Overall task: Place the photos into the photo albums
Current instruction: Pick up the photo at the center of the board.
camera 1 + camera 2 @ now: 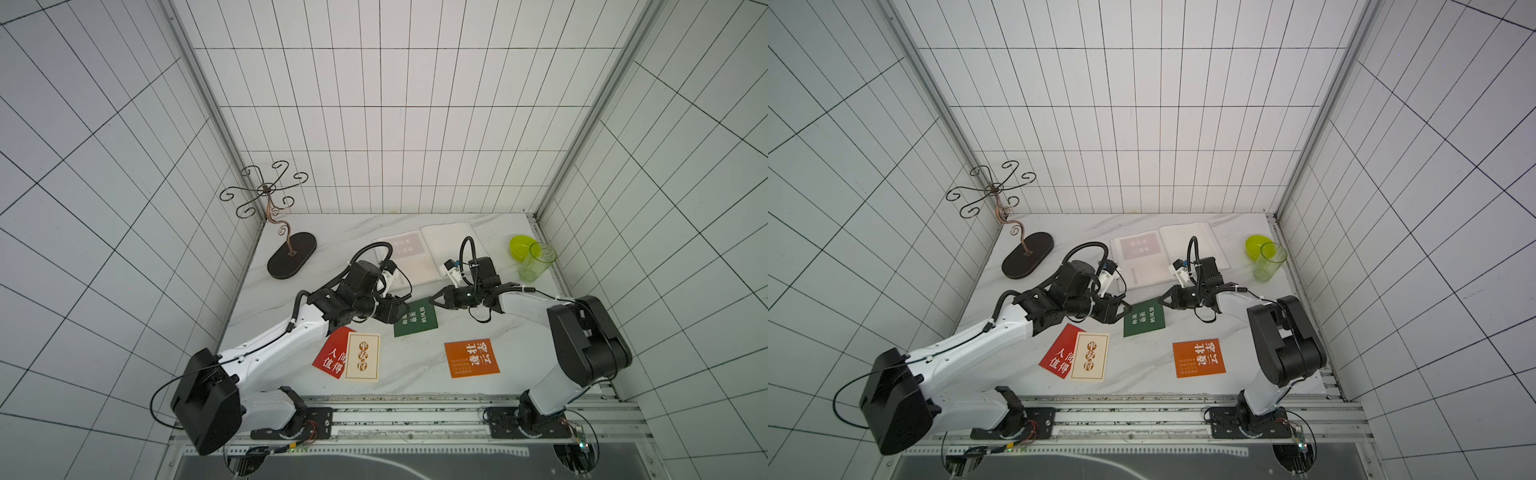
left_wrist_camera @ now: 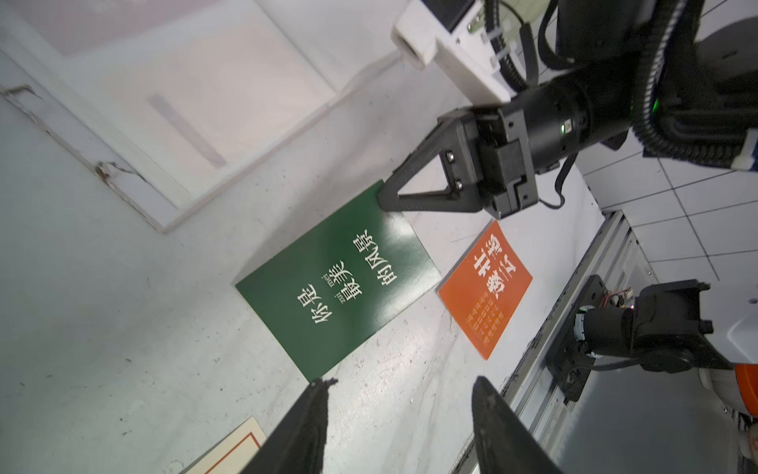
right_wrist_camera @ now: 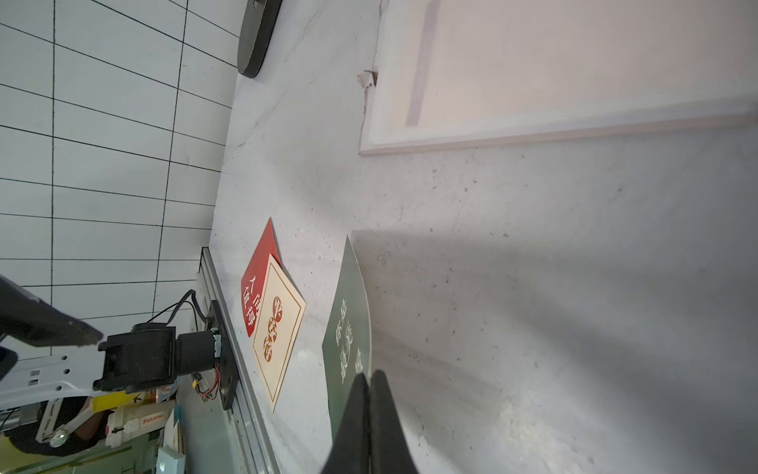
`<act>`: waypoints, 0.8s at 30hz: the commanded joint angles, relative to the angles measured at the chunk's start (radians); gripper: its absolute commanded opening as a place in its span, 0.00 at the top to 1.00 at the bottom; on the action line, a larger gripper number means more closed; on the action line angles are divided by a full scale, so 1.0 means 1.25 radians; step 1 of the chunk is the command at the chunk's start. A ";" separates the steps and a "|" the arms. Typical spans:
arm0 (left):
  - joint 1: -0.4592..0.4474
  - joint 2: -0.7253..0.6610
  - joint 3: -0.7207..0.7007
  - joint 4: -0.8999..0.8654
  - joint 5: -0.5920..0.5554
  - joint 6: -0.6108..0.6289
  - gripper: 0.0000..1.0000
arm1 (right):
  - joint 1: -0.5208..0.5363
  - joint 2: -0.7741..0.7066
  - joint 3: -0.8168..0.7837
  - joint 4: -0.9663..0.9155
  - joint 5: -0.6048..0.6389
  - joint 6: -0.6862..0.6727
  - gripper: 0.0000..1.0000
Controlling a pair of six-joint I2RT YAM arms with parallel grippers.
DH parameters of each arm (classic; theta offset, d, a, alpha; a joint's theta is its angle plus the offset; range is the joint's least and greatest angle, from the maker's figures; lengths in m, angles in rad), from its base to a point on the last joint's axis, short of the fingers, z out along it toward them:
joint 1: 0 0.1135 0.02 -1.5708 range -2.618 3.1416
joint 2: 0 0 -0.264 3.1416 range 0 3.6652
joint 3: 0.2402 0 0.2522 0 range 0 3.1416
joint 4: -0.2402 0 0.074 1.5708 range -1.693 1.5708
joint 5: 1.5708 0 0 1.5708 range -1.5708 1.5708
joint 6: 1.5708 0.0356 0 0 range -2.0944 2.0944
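Pinched fingertips of the right claw (image 3: pixel 369 383) are gripping one corner of the dark green card (image 2: pixel 340 283), which is tilted up off the counter (image 1: pixel 415 368) just in front of the open photo album (image 1: pixel 451 243); the left claw (image 2: pixel 400 385) is hanging wide and empty near the card's opposite corner; seemingly the pick-up is being made, and the next move is calling for a further lift and a slide into an album page; the dark green card is reading 你是最美的风景; the orange card (image 1: pixel 471 358), farther from the album, is reading 壮志凌云; the red card (image 1: pixel 332 358), 人间值得.

The right pincer (image 3: pixel 370 375) grips the dark green card (image 3: pixel 348 316), near the cream card (image 3: pixel 279 332).
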 commanded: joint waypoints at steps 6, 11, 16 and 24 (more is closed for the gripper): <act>0.214 -0.117 -0.027 0.306 0.155 -0.110 0.40 | -0.002 -0.170 0.186 -0.044 0.008 -0.021 1.00; 0.247 -0.135 -0.001 0.369 0.242 -0.094 0.26 | -0.002 -0.237 0.225 0.092 -0.079 0.031 1.00; 0.247 -0.137 -0.004 0.427 0.325 -0.121 0.25 | -0.003 -0.265 0.227 0.280 -0.161 0.134 1.00; 0.256 -0.140 -0.022 0.463 0.337 -0.153 0.25 | -0.006 -0.278 0.194 0.531 -0.220 0.295 1.00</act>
